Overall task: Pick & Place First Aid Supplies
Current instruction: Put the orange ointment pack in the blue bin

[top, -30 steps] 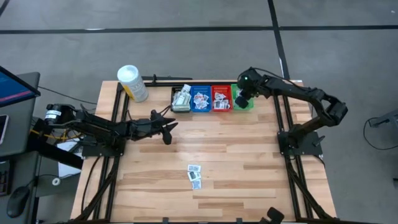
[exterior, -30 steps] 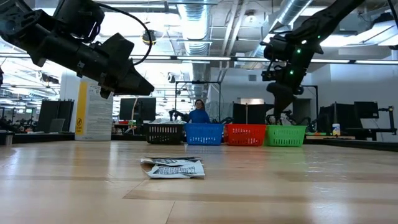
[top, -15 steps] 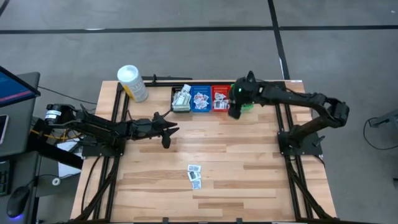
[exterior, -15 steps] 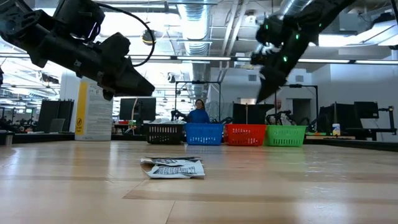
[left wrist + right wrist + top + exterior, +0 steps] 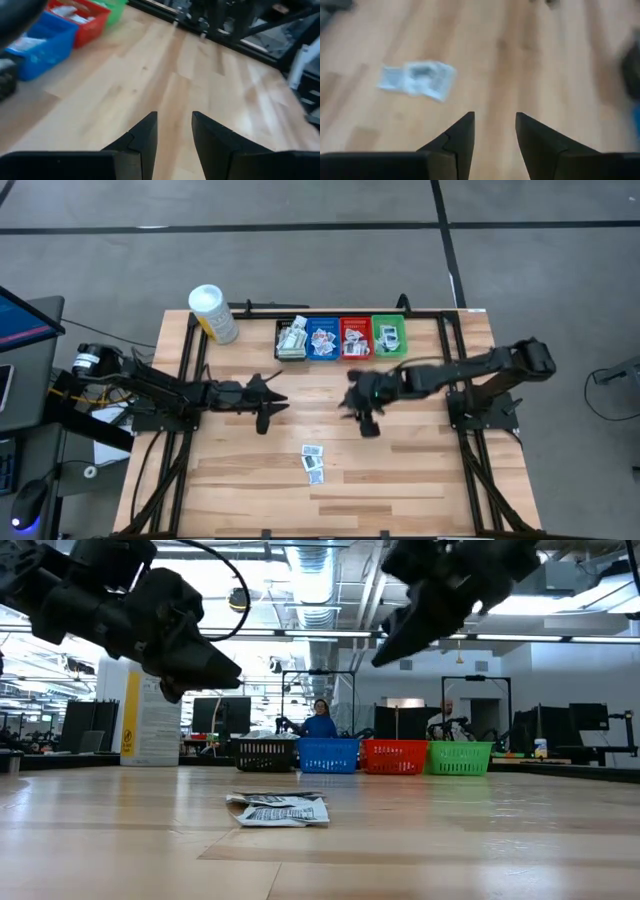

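Two or three small white packets with dark marks lie flat together on the wood near the table's middle front (image 5: pixel 314 461), (image 5: pixel 280 810), (image 5: pixel 417 79). More packets fill the bins at the far edge. My right gripper (image 5: pixel 358 406), (image 5: pixel 494 125) hovers open over the table's middle, right of and beyond the loose packets, touching nothing. My left gripper (image 5: pixel 268 394), (image 5: pixel 174 125) hovers open left of centre, above bare wood, pointing to the table's right.
A row of black (image 5: pixel 291 340), blue (image 5: pixel 322 338), red (image 5: pixel 355 338) and green (image 5: pixel 390 337) bins stands at the far edge. A white tub with yellow label (image 5: pixel 212 313) stands at the far left corner. People show in the room beyond.
My right gripper has swung from above the green bin toward the near edge and leftward, to the table's middle, now close to the loose packets. The packets have stayed where they were.
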